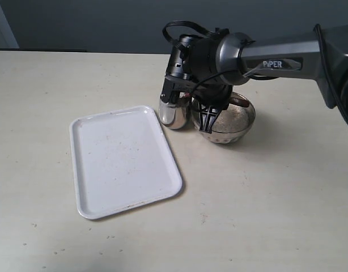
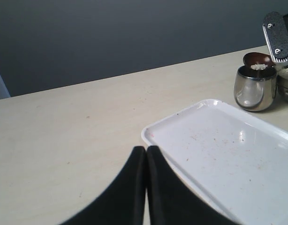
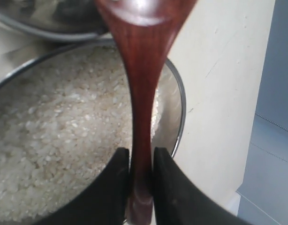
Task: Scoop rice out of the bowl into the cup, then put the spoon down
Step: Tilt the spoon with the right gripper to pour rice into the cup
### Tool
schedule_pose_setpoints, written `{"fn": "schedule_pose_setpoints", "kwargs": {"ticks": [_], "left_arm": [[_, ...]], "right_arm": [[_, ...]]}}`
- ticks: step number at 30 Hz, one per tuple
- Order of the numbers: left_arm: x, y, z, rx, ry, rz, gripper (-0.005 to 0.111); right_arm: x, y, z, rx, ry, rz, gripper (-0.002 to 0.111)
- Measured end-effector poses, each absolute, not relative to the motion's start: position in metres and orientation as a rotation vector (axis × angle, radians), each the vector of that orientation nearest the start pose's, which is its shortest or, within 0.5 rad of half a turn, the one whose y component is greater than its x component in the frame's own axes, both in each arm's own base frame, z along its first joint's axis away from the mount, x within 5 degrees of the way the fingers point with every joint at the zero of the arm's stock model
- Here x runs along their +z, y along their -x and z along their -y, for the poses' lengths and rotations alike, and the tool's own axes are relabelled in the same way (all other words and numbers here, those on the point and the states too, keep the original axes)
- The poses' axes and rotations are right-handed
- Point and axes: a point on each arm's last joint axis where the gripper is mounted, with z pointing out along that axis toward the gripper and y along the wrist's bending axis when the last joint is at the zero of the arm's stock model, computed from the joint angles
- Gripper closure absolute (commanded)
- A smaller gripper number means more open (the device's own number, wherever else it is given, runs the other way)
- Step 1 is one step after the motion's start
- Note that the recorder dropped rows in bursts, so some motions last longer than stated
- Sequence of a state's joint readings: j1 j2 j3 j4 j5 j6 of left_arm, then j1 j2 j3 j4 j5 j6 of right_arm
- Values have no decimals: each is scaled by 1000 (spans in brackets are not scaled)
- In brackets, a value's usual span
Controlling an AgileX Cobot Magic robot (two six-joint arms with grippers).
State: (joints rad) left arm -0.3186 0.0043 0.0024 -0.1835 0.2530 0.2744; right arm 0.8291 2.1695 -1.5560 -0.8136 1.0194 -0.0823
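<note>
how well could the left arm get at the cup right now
Probably only its side: the cup stands past the white tray, nothing tall between, but the spoon, held by the right pincer, hangs over its mouth, and the left pincer is shut.

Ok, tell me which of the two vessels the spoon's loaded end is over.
The small steel cup, narrower and shiny: the spoon hangs above its mouth, not over the wider steel bowl.

Shiny steel cup (image 1: 174, 115) upright, just beside steel bowl (image 1: 233, 129). Bowl holds white rice (image 3: 64, 140). Glossy reddish wooden spoon (image 3: 140, 84) over cup mouth, few grains aboard.
</note>
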Motion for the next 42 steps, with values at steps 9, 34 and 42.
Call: {"fn": "schedule_pose_setpoints", "kwargs": {"ticks": [9,34,42], "left_arm": [[190,-51,21,-203,-392,-1699,106],[190,-51,21,-203,-392,-1699,106],[190,-51,21,-203,-392,-1699,106]], "right_arm": [[162,-334,-281,-896,1690,-2124,109],[165,-325,-289,-1007,1711,-1998,109],[159,-321,-287,-1064,1711,-1967,109]]}}
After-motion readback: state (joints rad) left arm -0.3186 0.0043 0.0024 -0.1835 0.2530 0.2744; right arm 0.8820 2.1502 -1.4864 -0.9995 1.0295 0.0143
